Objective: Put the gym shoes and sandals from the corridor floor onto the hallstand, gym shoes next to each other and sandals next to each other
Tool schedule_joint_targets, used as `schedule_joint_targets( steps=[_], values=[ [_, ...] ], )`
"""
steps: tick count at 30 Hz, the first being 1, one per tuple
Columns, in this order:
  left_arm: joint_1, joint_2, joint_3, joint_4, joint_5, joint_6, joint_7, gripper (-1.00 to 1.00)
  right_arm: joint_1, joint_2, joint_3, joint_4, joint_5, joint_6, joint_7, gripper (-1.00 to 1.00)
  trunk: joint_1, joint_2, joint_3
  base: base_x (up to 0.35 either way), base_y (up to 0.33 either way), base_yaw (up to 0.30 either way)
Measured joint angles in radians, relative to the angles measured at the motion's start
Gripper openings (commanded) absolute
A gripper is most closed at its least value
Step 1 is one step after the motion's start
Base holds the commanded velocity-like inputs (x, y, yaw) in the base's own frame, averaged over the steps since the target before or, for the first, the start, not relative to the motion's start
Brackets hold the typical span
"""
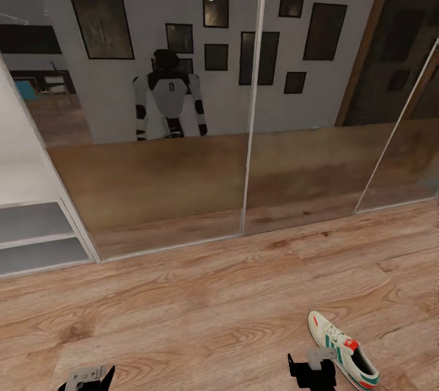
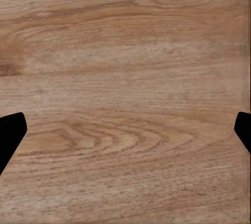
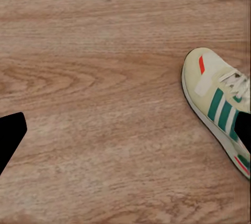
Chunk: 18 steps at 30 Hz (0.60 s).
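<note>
One white gym shoe (image 1: 341, 351) with green stripes and a red-orange heel patch lies on the wood-plank corridor floor (image 1: 201, 312) at the lower right. My right gripper (image 1: 312, 371) hovers just left of it, open and empty. In the right wrist view the gym shoe (image 3: 219, 103) lies close to one finger of the right gripper (image 3: 125, 135). My left gripper (image 1: 85, 379) stays low at the left, open over bare floor (image 2: 125, 77). Two grey shelves of the hallstand (image 1: 30, 220) show at the left edge. The other gym shoe and both sandals are out of view.
Tall mirrored sliding doors (image 1: 183, 184) stand straight ahead and reflect my white robot body (image 1: 167, 105) and a wall of dark picture frames. A brown wooden door frame (image 1: 366, 44) rises at the far right. Open floor stretches between me and the doors.
</note>
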Motion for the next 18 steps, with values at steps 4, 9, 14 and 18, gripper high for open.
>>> schedule_joint_targets(
  steps=[4, 9, 14, 18],
  values=[
    [0.0, 0.0, 0.0, 0.0, 0.0, 0.0, 0.0, 1.0, 0.0, -0.001, 0.0, -0.001, 0.0, -0.001, -0.001, 1.0, 0.0, 0.0, 0.0, 0.003, -0.271, 0.0],
    [0.0, 0.0, 0.0, 0.0, 0.0, 0.0, 0.0, 1.0, 0.0, 0.002, 0.0, -0.003, -0.001, 0.0, -0.002, 1.0, 0.0, 0.0, 0.0, 0.001, -0.272, 0.0],
    [0.0, 0.0, 0.0, 0.001, 0.0, 0.0, 0.0, 1.0, 0.0, 0.002, 0.0, -0.003, -0.001, 0.0, -0.003, 1.0, 0.0, 0.0, 0.0, 0.0, -0.272, 0.0],
    [0.0, 0.0, 0.0, 0.001, 0.0, 0.0, 0.0, 1.0, 0.0, 0.003, 0.0, -0.003, -0.002, 0.0, -0.003, 1.0, 0.0, 0.0, 0.0, -0.027, -0.272, 0.0]
  ],
)
